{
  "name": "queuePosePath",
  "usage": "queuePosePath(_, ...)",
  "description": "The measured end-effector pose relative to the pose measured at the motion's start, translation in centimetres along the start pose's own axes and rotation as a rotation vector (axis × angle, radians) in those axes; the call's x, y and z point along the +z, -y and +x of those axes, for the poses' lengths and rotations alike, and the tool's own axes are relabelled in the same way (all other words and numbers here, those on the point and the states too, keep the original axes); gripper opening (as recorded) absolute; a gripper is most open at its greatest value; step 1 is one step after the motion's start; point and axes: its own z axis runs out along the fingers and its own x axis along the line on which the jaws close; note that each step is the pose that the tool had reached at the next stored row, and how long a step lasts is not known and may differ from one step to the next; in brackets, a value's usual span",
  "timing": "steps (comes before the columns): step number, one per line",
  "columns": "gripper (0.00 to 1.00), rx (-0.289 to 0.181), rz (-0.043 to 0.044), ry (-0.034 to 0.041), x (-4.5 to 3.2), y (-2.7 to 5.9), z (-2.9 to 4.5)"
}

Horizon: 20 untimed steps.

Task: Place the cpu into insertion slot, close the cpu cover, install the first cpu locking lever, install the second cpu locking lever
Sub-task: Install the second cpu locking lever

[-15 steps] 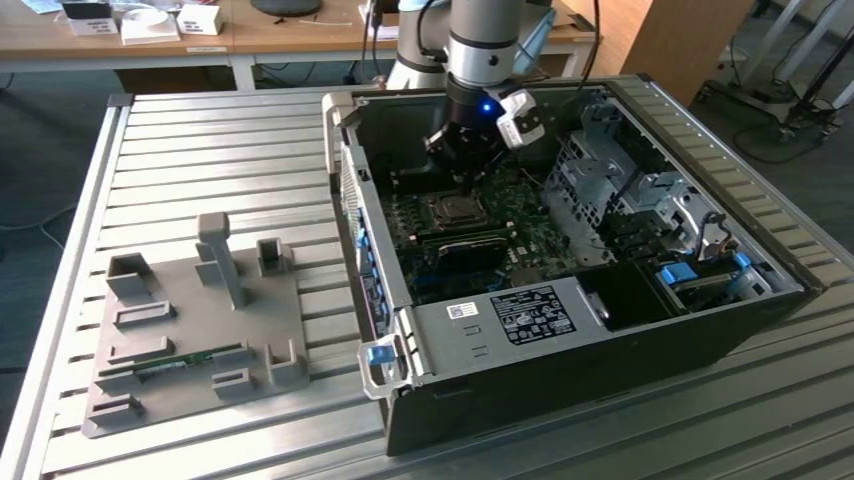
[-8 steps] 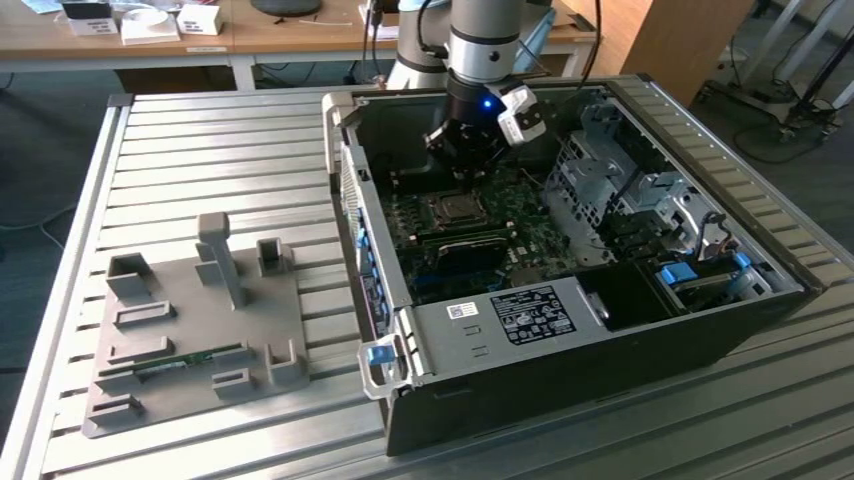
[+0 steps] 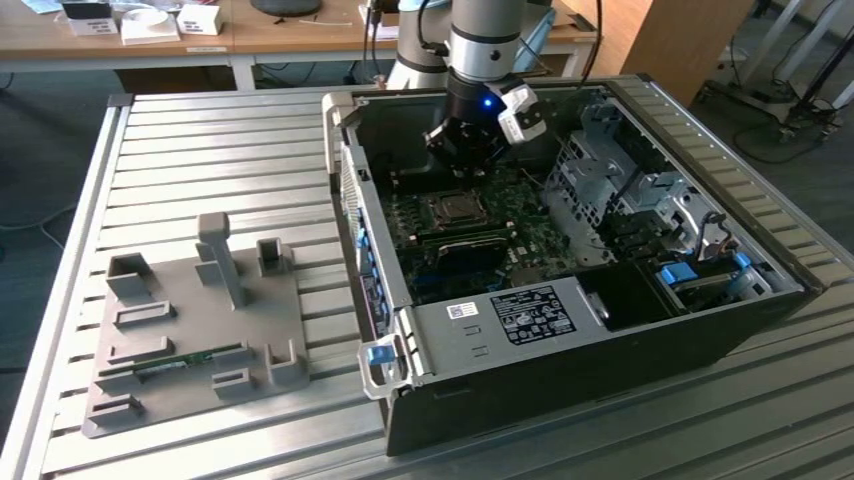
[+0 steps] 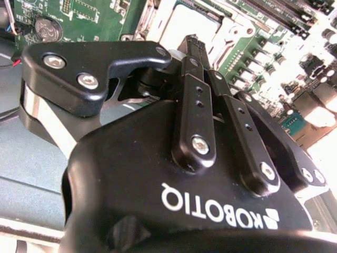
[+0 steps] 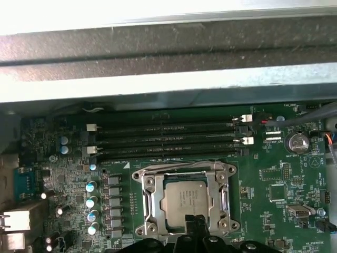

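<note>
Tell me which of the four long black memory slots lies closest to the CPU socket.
The slot directly bordering the insertion slot; the other three lie beyond it, towards the case wall.

One cpu [image 5: 184, 197] sits in one insertion slot [image 5: 149, 203] under one cpu cover [image 5: 223, 201]; I count four long black memory slots [image 5: 166, 138] and one coin battery [image 5: 298, 142] below my pincer.

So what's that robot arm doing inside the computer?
The robot arm's gripper is reaching down into the open computer case, just above the green circuit board. The cpu already sits in the insertion slot, and the shiny cpu cover frames it. The gripper's fingertips are right at the edge of the chip.
</note>
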Motion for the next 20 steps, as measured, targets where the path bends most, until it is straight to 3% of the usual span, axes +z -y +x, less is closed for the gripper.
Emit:
queuePosePath(7,0.11,0.0,-0.0002,-0.0008,0.03,0.65,-0.06)
queuePosePath(20,0.11,0.0,0.0,-0.0021,0.08,2.84,-0.21)
